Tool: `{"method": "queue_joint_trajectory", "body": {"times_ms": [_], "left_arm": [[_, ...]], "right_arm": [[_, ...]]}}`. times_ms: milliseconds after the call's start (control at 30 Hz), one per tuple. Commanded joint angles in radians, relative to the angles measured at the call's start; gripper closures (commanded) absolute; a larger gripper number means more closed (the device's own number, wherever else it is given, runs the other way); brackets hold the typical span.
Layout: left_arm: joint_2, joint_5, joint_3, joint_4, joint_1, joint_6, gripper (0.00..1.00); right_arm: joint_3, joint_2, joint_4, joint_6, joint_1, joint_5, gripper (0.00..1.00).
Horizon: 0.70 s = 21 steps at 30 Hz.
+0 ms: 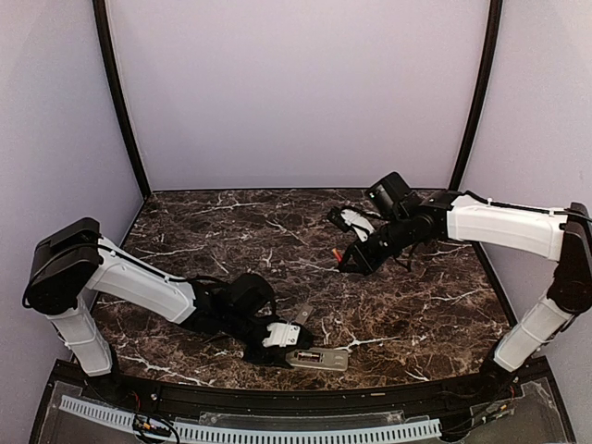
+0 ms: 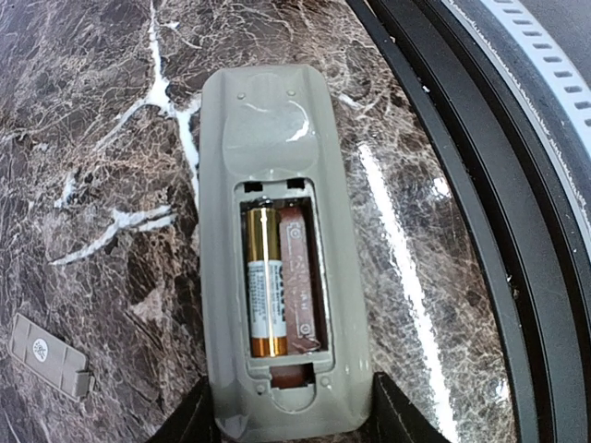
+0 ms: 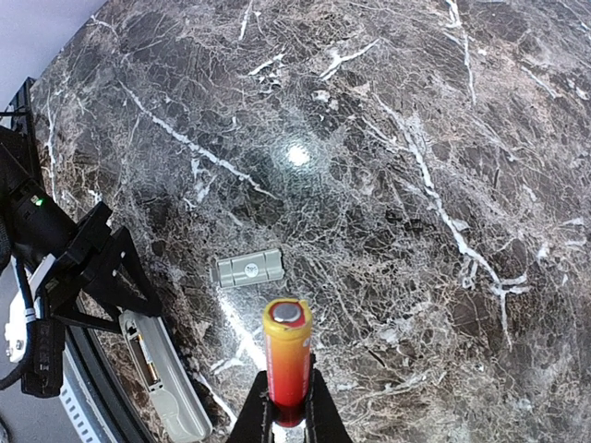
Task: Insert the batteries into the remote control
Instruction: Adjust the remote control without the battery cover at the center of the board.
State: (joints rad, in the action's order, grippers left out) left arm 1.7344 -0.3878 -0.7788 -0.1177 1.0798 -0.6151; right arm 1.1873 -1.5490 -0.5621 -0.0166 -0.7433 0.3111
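Nearest the left wrist lens, your remote [image 2: 268, 120] lies back-up at the table's [image 3: 416, 138] near edge, its long axis running along that edge, with the left gripper [image 2: 293, 404] clamped across one end. The bays run lengthwise: one holds a gold battery [image 2: 264, 277], while the bay [image 2: 300, 277] beside it looks empty. Your right gripper [image 3: 288, 411] is pinched on the red battery [image 3: 287, 355], which sticks straight out past the fingertips, over the middle of the table toward its right edge and well apart from the remote. From that gripper the remote lies toward the near edge and a little left, so my reading is that you must carry the red battery that way and turn it until its length matches the remote's before lowering it in. The left arm is already at the remote, so the right arm makes the trip. Count: two batteries, one seated and one held; one remote; one cover [image 3: 247, 269], loose on the table just beside the remote.
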Motion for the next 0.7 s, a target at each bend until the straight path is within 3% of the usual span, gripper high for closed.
{"method": "queue_joint_trajectory", "body": {"times_ms": [0,367,667], "left_arm": [[0.007,0.060,-0.003,0.108,0.009,-0.098,0.61],[-0.036,0.334,0.042,0.017,0.062,-0.222,0.65],[-0.046,0.418,0.043,0.013,0.082,-0.246,0.67]], "right_arm": [[0.021,-0.021,0.007,0.010,0.007,0.025,1.00],[0.024,-0.043,0.014,0.031,0.009,0.034,1.00],[0.024,-0.046,0.013,0.033,0.009,0.037,1.00]]}}
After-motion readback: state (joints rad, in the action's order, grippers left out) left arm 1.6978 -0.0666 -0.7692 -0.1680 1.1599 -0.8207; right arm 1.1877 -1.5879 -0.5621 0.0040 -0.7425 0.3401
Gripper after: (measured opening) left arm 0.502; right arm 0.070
